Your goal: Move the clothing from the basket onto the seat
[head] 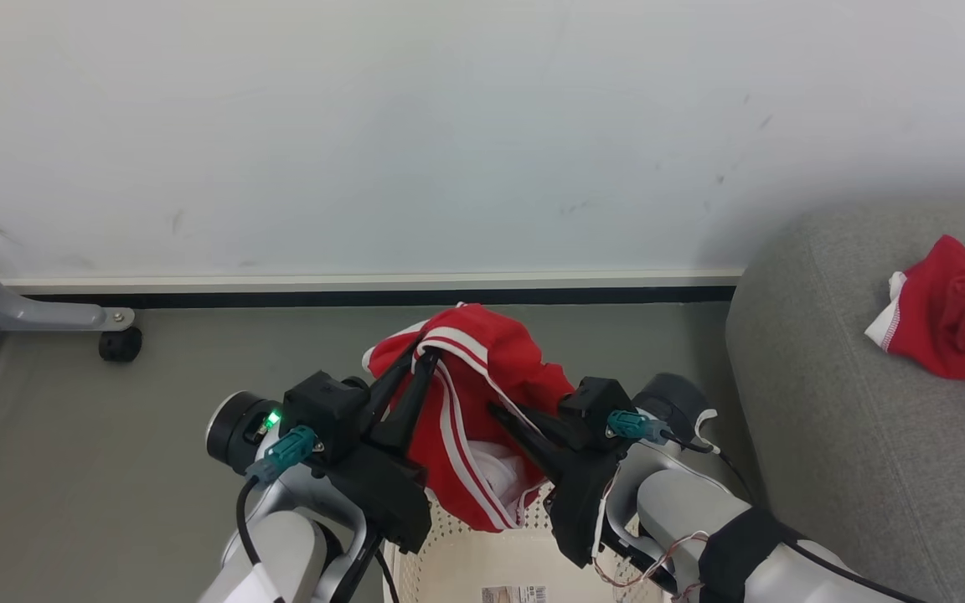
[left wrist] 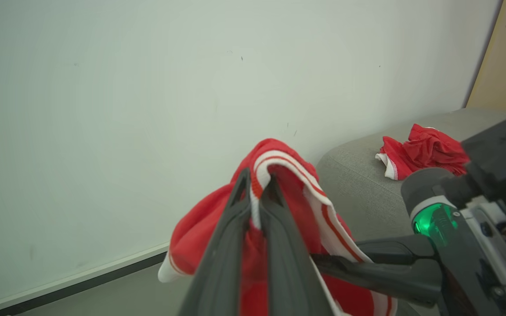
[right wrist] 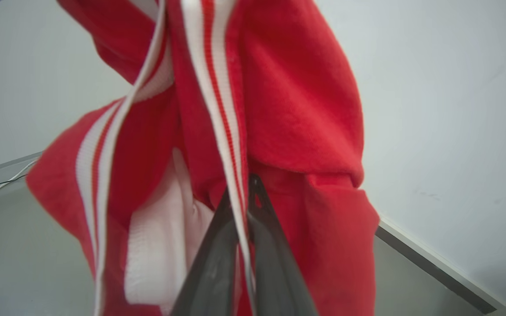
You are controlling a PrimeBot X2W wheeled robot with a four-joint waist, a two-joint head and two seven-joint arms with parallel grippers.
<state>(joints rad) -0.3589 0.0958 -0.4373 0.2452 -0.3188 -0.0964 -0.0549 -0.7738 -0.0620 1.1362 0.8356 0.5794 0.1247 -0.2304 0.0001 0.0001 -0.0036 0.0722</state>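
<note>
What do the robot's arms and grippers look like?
The left gripper and the right gripper each have two long, dark, tapering fingers on a black boxy body. The forearms are pale grey. Each wrist carries a teal plug with a black cable and a green light.

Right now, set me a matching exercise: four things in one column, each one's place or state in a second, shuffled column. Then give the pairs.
Things
1. striped garment
2. crumpled garment
3. basket
4. sofa

Place or state
A. lies on the sofa
B. pinched by the left gripper and the right gripper
C. cream, perforated, below the striped garment
D. grey, on the robot's right

Pairs: 1-B, 2-A, 3-C, 4-D
</note>
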